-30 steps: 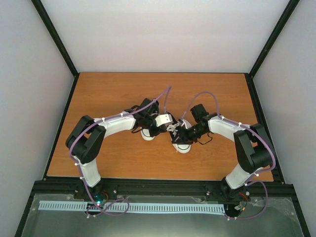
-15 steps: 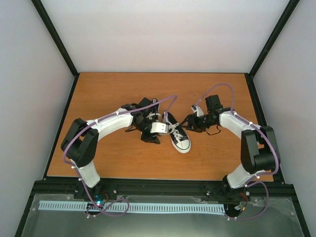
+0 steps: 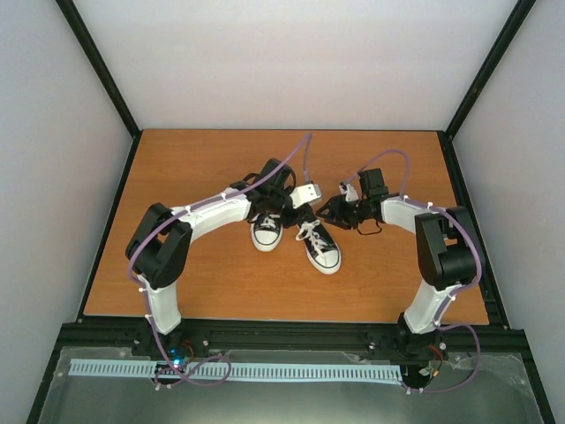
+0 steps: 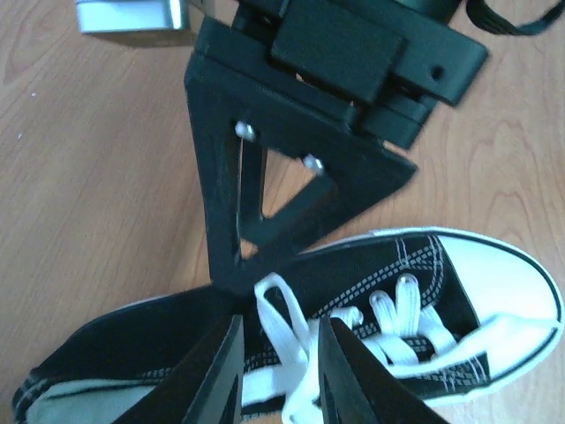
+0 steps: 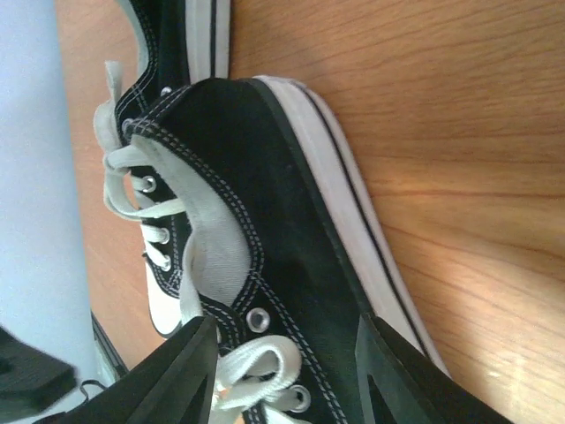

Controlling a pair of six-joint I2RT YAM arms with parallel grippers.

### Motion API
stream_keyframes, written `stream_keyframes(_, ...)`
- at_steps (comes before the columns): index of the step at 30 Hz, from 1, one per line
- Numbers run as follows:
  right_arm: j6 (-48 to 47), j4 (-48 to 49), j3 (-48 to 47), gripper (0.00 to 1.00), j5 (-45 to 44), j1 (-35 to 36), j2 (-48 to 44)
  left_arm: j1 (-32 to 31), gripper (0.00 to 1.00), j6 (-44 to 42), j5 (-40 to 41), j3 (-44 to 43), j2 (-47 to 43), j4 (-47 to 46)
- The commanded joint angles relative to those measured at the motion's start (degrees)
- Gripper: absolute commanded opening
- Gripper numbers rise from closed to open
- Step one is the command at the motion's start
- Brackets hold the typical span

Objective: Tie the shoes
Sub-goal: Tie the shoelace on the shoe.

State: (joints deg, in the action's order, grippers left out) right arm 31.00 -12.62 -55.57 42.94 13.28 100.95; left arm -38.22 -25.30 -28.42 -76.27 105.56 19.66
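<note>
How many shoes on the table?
2 shoes, side by side mid-table: one left, one right, toes toward the near edge. None seems hidden.

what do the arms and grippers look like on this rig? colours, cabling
The left arm and right arm both have white links between bulky black joints, and a looping purple cable trails along each. The left gripper and right gripper have flat, dark matte fingers.
</note>
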Motion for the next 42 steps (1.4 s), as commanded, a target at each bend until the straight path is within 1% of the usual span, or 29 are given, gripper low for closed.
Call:
stream_keyframes(1, 0.68, 2.84, -1.36, 0.44, 2.36, 1.85, 1.32, -1.65, 0.26, 3.76, 3.34, 0.65, 1.63, -7.88)
stream_keyframes(4, -0.03, 2.01, -1.09, 0.40, 2.92, 2.15, 2.14, -2.15, 0.21, 2.23, 3.33, 1.82, 1.91, -8.85)
stream_keyframes(7, -0.15, 1.67, -1.09, 0.34, 3.19, 2.44, 2.57, -2.77, 0.20, 1.39, 4.09, 4.46, 2.02, -10.98)
stream_keyframes(9, -0.09, 1.57, -1.18, 0.26, 3.50, 2.67, 2.57, -3.15, 0.20, 1.06, 4.33, 5.50, 2.06, -12.05)
stream_keyframes(10, -0.07, 1.55, -1.21, 0.19, 3.69, 2.77, 2.47, -3.27, 0.20, 0.90, 4.36, 5.71, 2.10, -12.05)
stream_keyframes(11, -0.24, 1.43, -1.31, 0.14, 3.91, 2.92, 2.30, -3.42, 0.20, 0.64, 4.61, 5.84, 2.13, -12.08)
stream_keyframes(14, -0.98, 0.15, -1.58, 0.04, 3.89, 2.98, 1.35, -3.86, 0.20, -1.03, 5.76, 6.80, 2.06, -11.80)
stream_keyframes(16, -1.56, -0.88, -1.67, 0.03, 3.47, 2.98, 0.46, -3.88, 0.19, -2.48, 7.08, 7.80, 2.02, -11.28)
stream_keyframes(19, -1.82, -1.71, -1.56, 0.03, 2.53, 2.98, -1.09, -3.83, 0.12, -4.38, 8.99, 8.88, 1.72, -9.86)
stream_keyframes(22, -1.70, -2.09, -1.27, 0.03, 1.58, 2.96, -2.76, -3.88, 0.07, -5.32, 10.23, 9.36, 1.35, -8.34)
stream_keyframes(26, -1.30, -2.04, -1.61, 0.03, 1.79, 2.94, -3.62, -3.78, 0.06, -5.17, 10.80, 9.35, 0.90, -8.21)
stream_keyframes(30, -1.54, -2.66, -1.84, 0.03, 1.75, 2.97, -3.73, -3.79, 0.06, -4.50, 9.55, 7.85, 0.61, -7.64)
stream_keyframes(31, -1.51, -2.55, -1.85, 0.03, 1.87, 3.09, -3.66, -3.79, 0.10, -4.05, 8.54, 6.96, 0.28, -6.84)
stream_keyframes(32, -1.36, -2.38, -1.64, 0.03, 1.88, 3.20, -3.60, -3.72, 0.16, -3.35, 7.34, 5.94, -0.06, -6.10)
stream_keyframes(34, -1.30, -2.32, -1.69, 0.03, 1.81, 3.64, -3.43, -3.35, 0.31, 0.30, 5.41, 4.31, -0.85, -5.82)
stream_keyframes(36, -0.86, -2.05, -1.73, 0.03, 1.40, 3.77, -3.47, -3.03, 0.39, 4.59, 4.35, 3.15, -1.12, -5.98)
stream_keyframes(39, 0.01, -1.52, -1.71, 0.03, 0.56, 3.75, -4.08, -3.00, 0.45, 9.49, 3.58, 3.30, -0.53, -6.85)
stream_keyframes(41, 0.89, -0.94, -1.58, 0.03, 0.42, 3.75, -4.33, -3.13, 0.44, 11.60, 4.85, 4.60, -0.09, -8.69)
stream_keyframes(42, 1.10, -0.76, -1.56, 0.03, 0.47, 3.80, -4.47, -3.23, 0.42, 11.97, 5.45, 5.12, 0.12, -9.54)
